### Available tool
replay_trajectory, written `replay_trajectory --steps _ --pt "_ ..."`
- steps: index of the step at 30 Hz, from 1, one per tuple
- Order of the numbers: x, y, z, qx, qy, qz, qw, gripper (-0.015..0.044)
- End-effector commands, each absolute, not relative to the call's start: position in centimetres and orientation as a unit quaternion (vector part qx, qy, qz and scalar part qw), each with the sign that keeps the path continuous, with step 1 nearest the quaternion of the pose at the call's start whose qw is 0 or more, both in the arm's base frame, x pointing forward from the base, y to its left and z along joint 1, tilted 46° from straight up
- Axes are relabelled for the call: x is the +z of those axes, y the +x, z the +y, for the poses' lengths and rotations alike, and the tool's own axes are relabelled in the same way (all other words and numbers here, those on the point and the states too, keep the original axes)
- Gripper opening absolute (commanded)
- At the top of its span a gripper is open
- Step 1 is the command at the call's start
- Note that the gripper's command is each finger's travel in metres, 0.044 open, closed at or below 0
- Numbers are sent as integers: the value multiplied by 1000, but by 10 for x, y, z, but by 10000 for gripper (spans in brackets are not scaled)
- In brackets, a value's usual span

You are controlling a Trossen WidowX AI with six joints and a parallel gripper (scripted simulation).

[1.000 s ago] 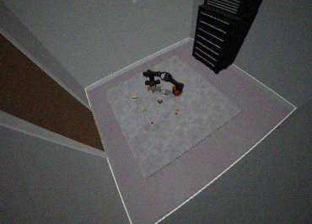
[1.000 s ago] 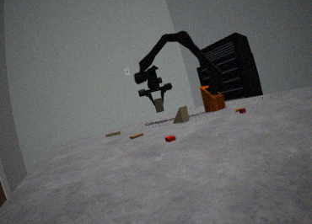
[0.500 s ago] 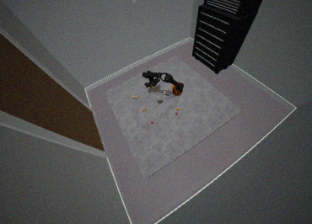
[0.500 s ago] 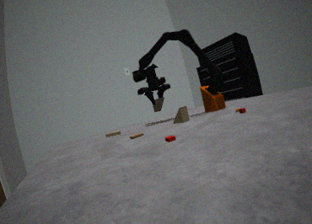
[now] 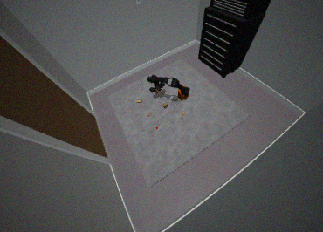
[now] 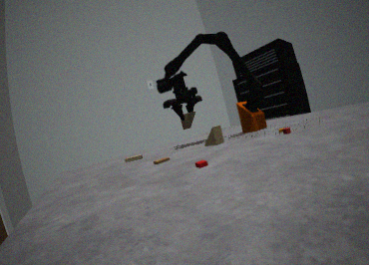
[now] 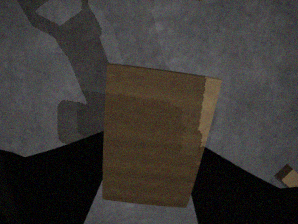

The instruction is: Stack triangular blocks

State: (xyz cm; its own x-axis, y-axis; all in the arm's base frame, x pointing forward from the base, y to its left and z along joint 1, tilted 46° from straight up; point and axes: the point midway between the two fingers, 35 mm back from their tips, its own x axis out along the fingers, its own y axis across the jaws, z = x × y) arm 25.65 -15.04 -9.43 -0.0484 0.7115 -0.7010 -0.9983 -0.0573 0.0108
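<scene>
One triangular block [image 6: 187, 121] [image 7: 152, 137] is gripped in the claw [image 6: 185, 115] [image 7: 150, 141], held above the floor [image 5: 175, 142] [image 6: 199, 212] [image 7: 255, 60]. The other triangular block [image 5: 165, 105] [image 6: 214, 136] stands on the floor, near the orange base [image 5: 182, 95] [image 6: 252, 123].

Black arm arched high, pincer pointing downward, closed on a block.

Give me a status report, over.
Gripper shut on one triangular block, held aloft. Other triangular block standing below, unmated. No obstruction seen between them.
</scene>
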Motion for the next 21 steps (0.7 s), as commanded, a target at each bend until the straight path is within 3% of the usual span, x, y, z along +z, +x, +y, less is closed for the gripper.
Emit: replay_trajectory --steps 1,21 --pt "-74 262 -146 672 -274 264 636 0" --pt "0 271 -119 673 -272 262 636 0"
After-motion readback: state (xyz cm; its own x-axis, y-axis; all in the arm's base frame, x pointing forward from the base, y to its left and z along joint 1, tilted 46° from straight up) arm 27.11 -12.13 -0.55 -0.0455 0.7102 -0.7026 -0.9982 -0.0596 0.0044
